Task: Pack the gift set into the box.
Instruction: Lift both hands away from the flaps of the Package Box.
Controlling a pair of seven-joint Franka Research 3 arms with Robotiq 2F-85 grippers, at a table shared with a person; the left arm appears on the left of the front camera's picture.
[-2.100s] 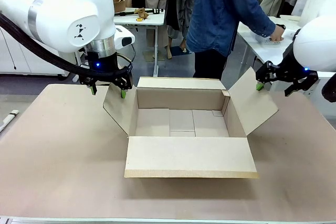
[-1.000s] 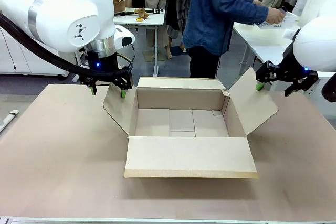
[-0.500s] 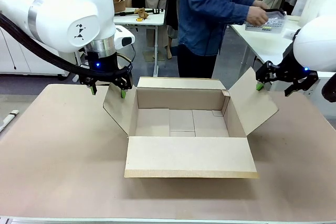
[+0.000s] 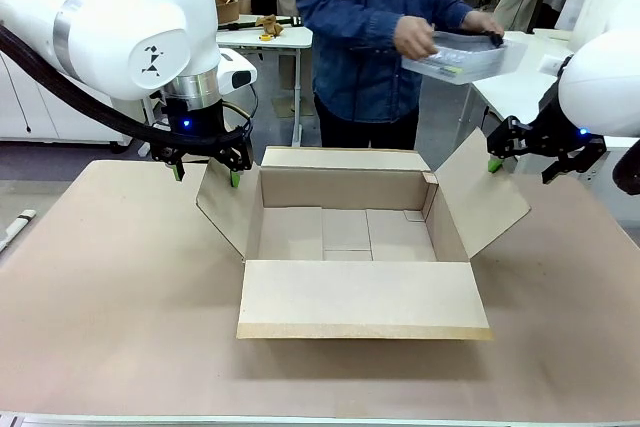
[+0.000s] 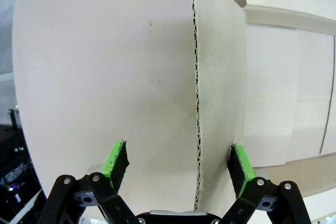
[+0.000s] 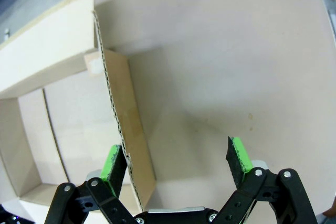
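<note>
The large plain brown corrugated cardboard box (image 4: 360,299) was found at the middle of the light brown surface (image 4: 120,277), open at the top, with all four flaps folded outward and its floor bare. The left tool (image 4: 206,175) was recorded above the box's left flap (image 4: 222,205), pads spread. In the left wrist view the flap's corrugated edge (image 5: 197,129) stood between the spread pads of the left tool (image 5: 179,164). The right tool (image 4: 520,171) was noted at the right flap (image 4: 490,202), likewise spread. In the right wrist view that flap's edge (image 6: 125,145) lay just beside one pad of the right tool (image 6: 176,161).

The light grey perforated plastic tray (image 4: 462,57) was held in both hands (image 4: 415,35) by a person (image 4: 370,7) standing beyond the far edge of the surface. It was carried beyond the box. Its contents could not be made out.
</note>
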